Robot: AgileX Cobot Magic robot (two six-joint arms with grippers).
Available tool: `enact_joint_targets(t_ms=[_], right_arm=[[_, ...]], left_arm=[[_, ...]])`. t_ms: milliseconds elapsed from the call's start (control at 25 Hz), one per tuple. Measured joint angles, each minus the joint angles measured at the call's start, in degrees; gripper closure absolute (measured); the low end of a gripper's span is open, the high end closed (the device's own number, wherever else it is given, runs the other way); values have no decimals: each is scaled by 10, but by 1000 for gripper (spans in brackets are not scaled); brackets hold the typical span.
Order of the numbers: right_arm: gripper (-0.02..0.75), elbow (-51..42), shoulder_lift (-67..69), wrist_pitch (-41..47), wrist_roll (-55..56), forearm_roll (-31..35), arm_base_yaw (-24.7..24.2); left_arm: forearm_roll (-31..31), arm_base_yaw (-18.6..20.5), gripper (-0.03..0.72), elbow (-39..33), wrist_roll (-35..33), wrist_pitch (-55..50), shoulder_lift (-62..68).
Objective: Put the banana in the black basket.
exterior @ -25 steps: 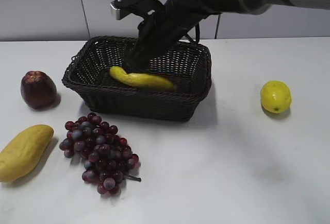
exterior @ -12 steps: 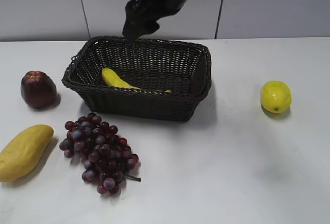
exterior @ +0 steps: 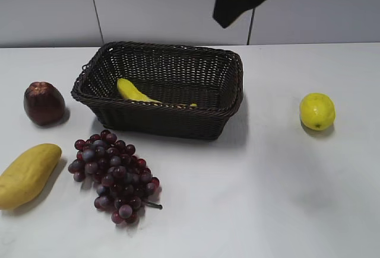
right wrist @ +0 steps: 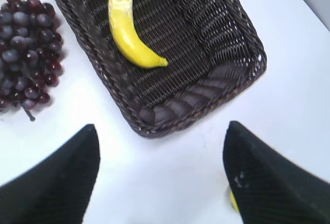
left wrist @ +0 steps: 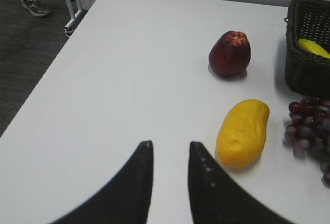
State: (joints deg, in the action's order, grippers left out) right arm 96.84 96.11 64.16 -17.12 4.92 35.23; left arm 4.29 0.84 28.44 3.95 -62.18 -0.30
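From outside, you can see the banana [exterior: 135, 91] lying inside the black basket [exterior: 172, 118]; your task looks done. The left wrist view shows the left gripper [left wrist: 169, 154] partly open and empty. The right wrist view shows the right gripper [right wrist: 161, 154] spread wide, empty, above the basket.

White worktop [exterior: 267, 198] carries dark red apple [exterior: 43, 102] at left, dull-yellow mango [exterior: 27, 175] near front-left corner, purple grape bunch [exterior: 114, 176] beside mango, lemon [exterior: 317, 111] well apart at right.
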Motion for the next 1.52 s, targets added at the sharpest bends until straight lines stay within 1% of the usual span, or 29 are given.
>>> enact_joint_targets(t_ms=[240, 400, 640, 880, 1000, 1160, 1240, 1280, 1360, 1520], right_arm=[[148, -138, -107, 40, 93, -31, 0], [148, -245, -173, 45, 133, -35, 0], [148, -384, -269, 23, 171, -39, 0], [148, -501, -371, -18, 202, -39, -4], [148, -549, -431, -27, 212, -38, -32], [148, -585, -532, -29, 214, -45, -115], [148, -588, -590, -30, 215, -61, -155], [148, -588, -624, -31, 215, -70, -167], [148, -588, -686, -31, 215, -81, -183], [148, -589, -791, -29, 216, -86, -187]], left_arm=[[0, 0, 458, 0, 0, 0, 0], [0, 0, 458, 0, 0, 0, 0], [0, 0, 458, 0, 0, 0, 0], [0, 0, 458, 0, 0, 0, 0], [0, 0, 458, 0, 0, 0, 0], [0, 0, 458, 0, 0, 0, 0], [0, 0, 458, 0, 0, 0, 0], [0, 0, 458, 0, 0, 0, 0], [0, 0, 458, 0, 0, 0, 0], [0, 0, 458, 0, 0, 0, 0]])
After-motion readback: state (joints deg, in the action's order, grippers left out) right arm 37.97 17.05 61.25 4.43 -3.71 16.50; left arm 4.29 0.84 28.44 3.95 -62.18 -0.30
